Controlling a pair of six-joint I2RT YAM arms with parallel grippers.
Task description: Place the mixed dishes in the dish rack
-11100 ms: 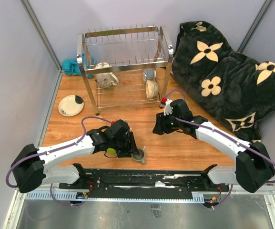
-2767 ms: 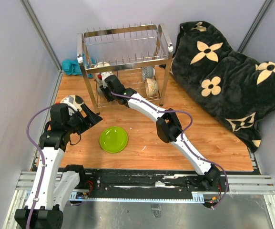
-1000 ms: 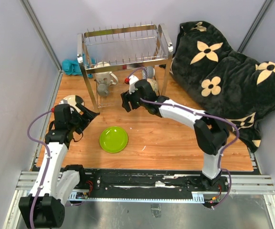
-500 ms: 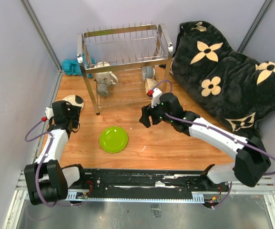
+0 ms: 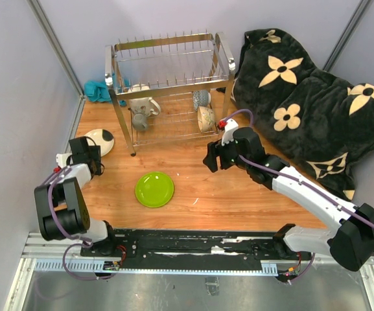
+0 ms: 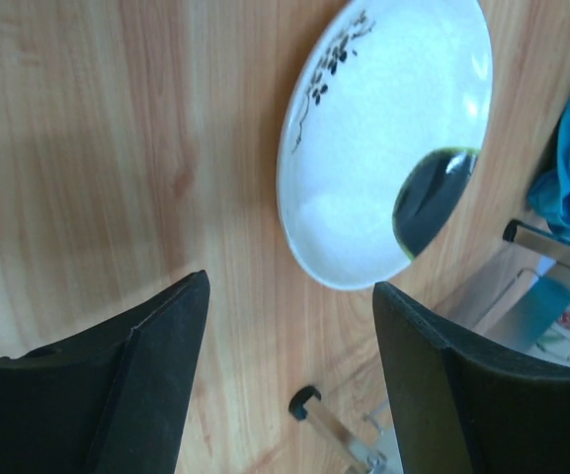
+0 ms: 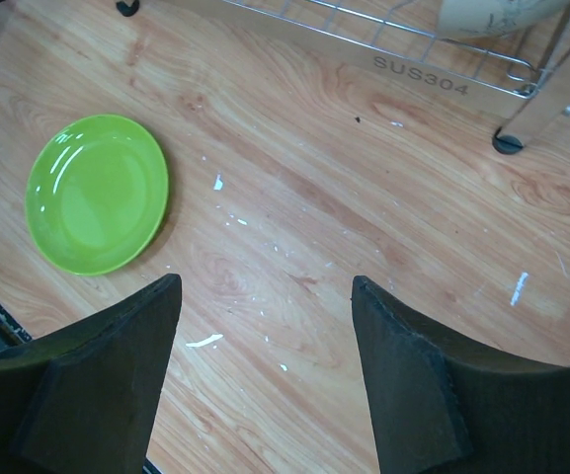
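Note:
The chrome dish rack (image 5: pixel 167 81) stands at the back. Its lower tier holds the white mug (image 5: pixel 145 105), the small grey mug (image 5: pixel 139 121), the blue-patterned bowl (image 5: pixel 201 99) and the cream-yellow bowl (image 5: pixel 206 118). The cream plate with black patch (image 5: pixel 100 140) lies on the table left of the rack, and shows in the left wrist view (image 6: pixel 373 148). My left gripper (image 5: pixel 89 157) is open and empty just short of it (image 6: pixel 289 296). The lime-green plate (image 5: pixel 154 189) lies flat at front centre (image 7: pixel 97 193). My right gripper (image 5: pixel 211 160) is open and empty above bare wood (image 7: pixel 265 291).
A teal cloth (image 5: pixel 97 91) lies behind the rack's left leg (image 6: pixel 307 400). A black flowered blanket (image 5: pixel 303 97) fills the right side. Grey walls close the left and back. The rack's front base rail (image 7: pixel 413 74) is near the right gripper.
My right arm has drawn back from the rack toward the front right, empty. My left arm has folded back and its gripper now sits low by the cream plate. The grey mug is now in the rack.

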